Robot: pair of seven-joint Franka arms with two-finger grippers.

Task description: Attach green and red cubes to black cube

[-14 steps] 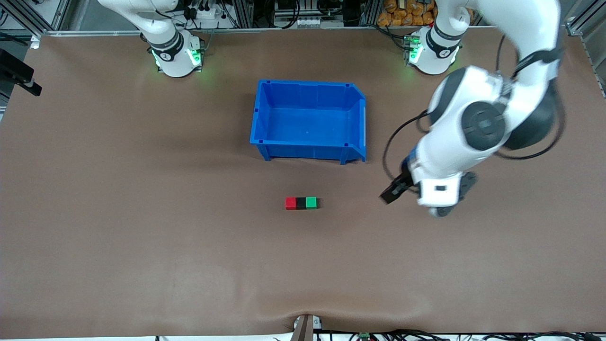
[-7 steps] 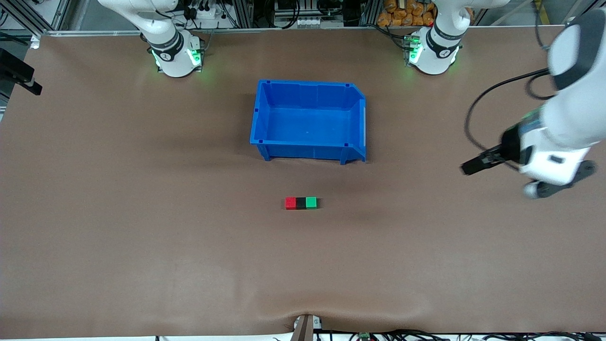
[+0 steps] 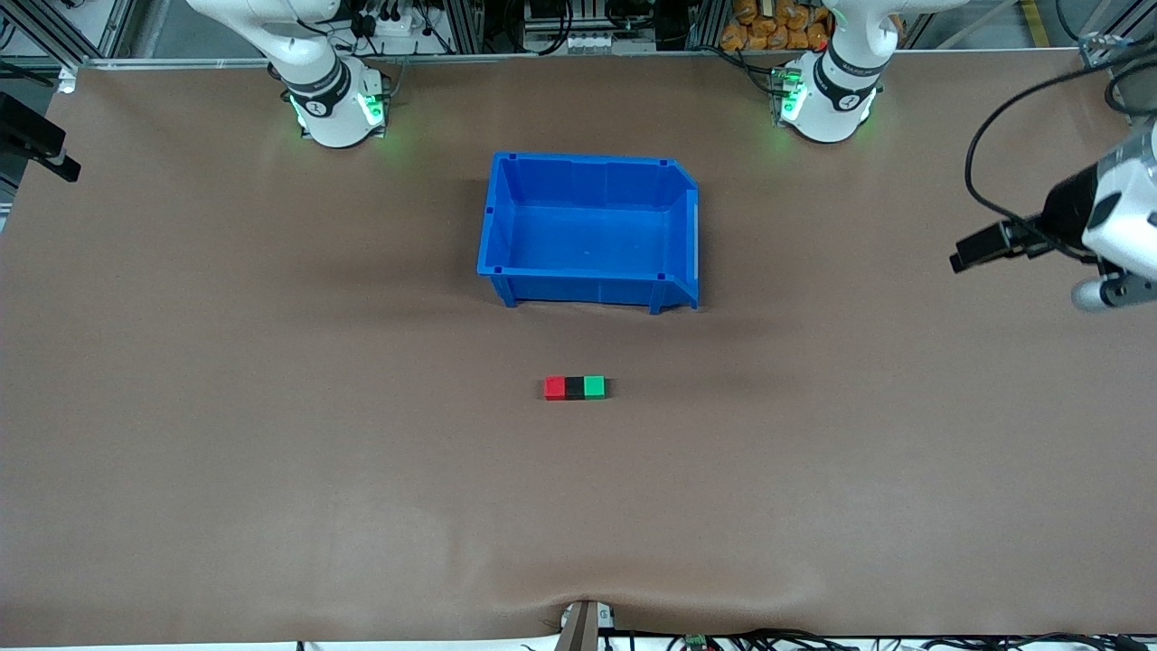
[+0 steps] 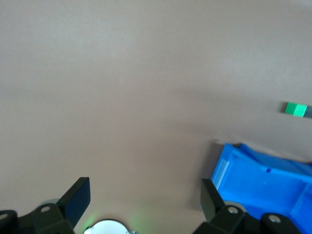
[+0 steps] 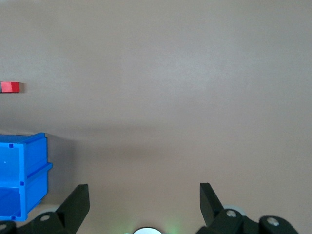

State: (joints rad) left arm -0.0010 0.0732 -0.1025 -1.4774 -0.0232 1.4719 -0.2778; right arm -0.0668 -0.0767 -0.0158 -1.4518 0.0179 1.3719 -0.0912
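Observation:
The red cube [image 3: 555,388], the black cube [image 3: 575,388] and the green cube [image 3: 594,387] lie touching in one row on the table, black in the middle, nearer to the front camera than the blue bin [image 3: 587,226]. My left gripper [image 3: 974,250] is up in the air over the left arm's end of the table, open and empty [image 4: 145,195]; its wrist view shows the green cube [image 4: 296,109]. My right gripper [image 5: 144,195] is open and empty, at the left edge of the front view; its wrist view shows the red cube [image 5: 9,87].
The blue bin is empty and stands between the two arm bases and the cube row; it also shows in the left wrist view [image 4: 263,180] and the right wrist view [image 5: 22,175]. Brown table cover lies all around.
My left arm has swung away from the cubes toward its own end of the table and risen. The three cubes have not moved.

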